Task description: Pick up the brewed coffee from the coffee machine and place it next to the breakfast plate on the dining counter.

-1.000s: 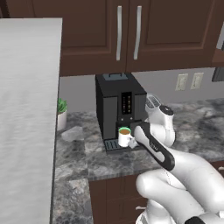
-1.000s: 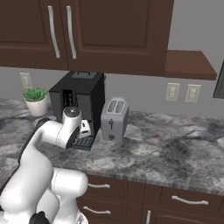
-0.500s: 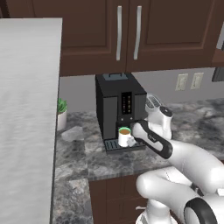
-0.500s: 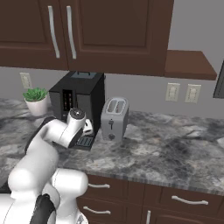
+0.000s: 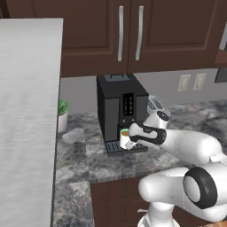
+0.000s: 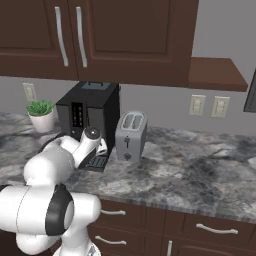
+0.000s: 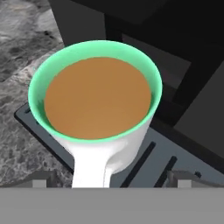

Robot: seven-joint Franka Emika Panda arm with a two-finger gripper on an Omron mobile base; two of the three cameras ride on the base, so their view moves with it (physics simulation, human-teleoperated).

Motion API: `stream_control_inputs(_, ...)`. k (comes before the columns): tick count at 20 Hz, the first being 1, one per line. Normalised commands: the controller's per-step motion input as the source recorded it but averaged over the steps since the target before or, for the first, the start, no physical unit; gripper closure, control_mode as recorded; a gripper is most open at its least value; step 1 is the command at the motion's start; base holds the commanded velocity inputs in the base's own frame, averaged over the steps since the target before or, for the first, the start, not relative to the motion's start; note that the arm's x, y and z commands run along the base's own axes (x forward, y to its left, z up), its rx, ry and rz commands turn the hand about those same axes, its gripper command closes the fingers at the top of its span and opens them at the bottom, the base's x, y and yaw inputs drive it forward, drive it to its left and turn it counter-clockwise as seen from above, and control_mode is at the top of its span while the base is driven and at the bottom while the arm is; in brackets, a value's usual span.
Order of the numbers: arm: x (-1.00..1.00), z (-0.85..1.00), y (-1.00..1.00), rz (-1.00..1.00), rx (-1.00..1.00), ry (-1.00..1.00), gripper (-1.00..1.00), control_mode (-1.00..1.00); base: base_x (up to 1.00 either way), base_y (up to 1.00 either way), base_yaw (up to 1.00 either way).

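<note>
Sitting on the slotted drip tray [image 7: 159, 164] of the coffee machine [image 5: 119, 106] is the brewed coffee [image 7: 97, 103], green rim and all. The gripper [image 7: 112, 178] has its jaws spread wide either side of the mug's handle [image 7: 89, 168], not pinching it.

- You're looking at a mottled grey marble counter [image 6: 200, 175] running under dark wood cabinets, with drawers below its front edge.
- The coffee machine [image 5: 120, 111] stands directly on it, back against the wall.
- Its slotted drip tray [image 7: 162, 166] sits at the machine's foot, and the brewed coffee [image 7: 98, 105] stands upright on that tray, handle towards the camera.
- Just beside the machine, on the same slab, you've got a silver toaster [image 6: 130, 136].
- On the machine's other side a small potted plant [image 6: 41, 115] rests on the marble, near the wall.
</note>
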Motion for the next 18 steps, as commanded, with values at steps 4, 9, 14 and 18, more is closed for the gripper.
stream_control_inputs(4, 0.22, -0.23, 0.04, 0.03, 0.00, 0.00, 1.00, -1.00, 0.00, 0.00, 0.00)
stream_control_inputs(9, 0.12, -0.10, 0.05, 0.02, 0.00, 0.00, 1.00, -1.00, 0.00, 0.00, 0.00)
stream_control_inputs(14, -0.31, 0.00, 0.00, 0.00, 0.00, -0.01, 1.00, -1.00, 0.00, 0.00, 0.00)
stream_control_inputs(18, -0.66, 0.02, 0.00, 0.00, 0.00, 0.00, 1.00, -1.00, 0.00, 0.00, 0.00)
